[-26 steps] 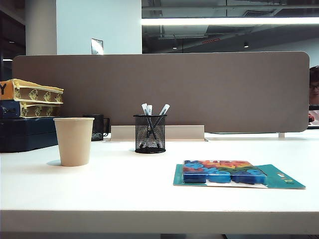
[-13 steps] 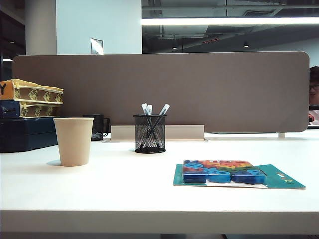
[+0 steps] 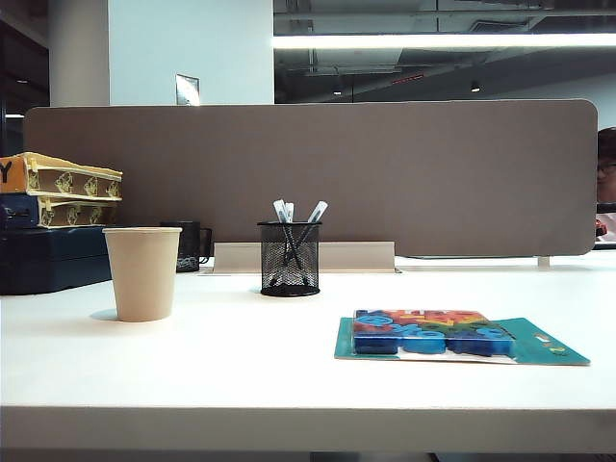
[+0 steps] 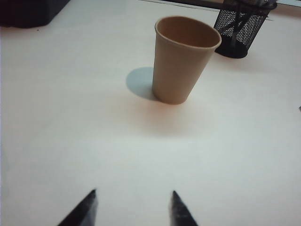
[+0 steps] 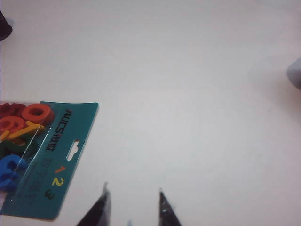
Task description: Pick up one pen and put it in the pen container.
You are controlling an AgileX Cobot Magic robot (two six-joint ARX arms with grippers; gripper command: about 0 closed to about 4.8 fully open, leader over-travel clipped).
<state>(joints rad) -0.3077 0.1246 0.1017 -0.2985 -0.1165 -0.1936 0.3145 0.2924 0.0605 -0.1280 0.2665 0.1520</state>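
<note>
The pen container (image 3: 290, 258), a black wire-mesh cup, stands at the middle back of the white table (image 3: 289, 385) and holds several pens (image 3: 315, 214) with pale caps. The left wrist view catches the mesh cup (image 4: 241, 26) beyond a beige paper cup (image 4: 183, 60). My left gripper (image 4: 134, 194) hovers over bare table in front of the paper cup, open and empty. My right gripper (image 5: 133, 190) is open with a narrower gap and nothing between its tips, over bare table beside a teal toy packet (image 5: 40, 155). Neither gripper shows in the exterior view.
The beige paper cup (image 3: 142, 272) stands at the left, with a dark mug (image 3: 189, 245) behind it and stacked boxes (image 3: 53, 221) at the far left. The teal packet of coloured numbers (image 3: 452, 337) lies at the front right. A grey partition (image 3: 308, 173) closes the back.
Nothing has moved in the exterior view; the cups, pens and packet stand as before.
</note>
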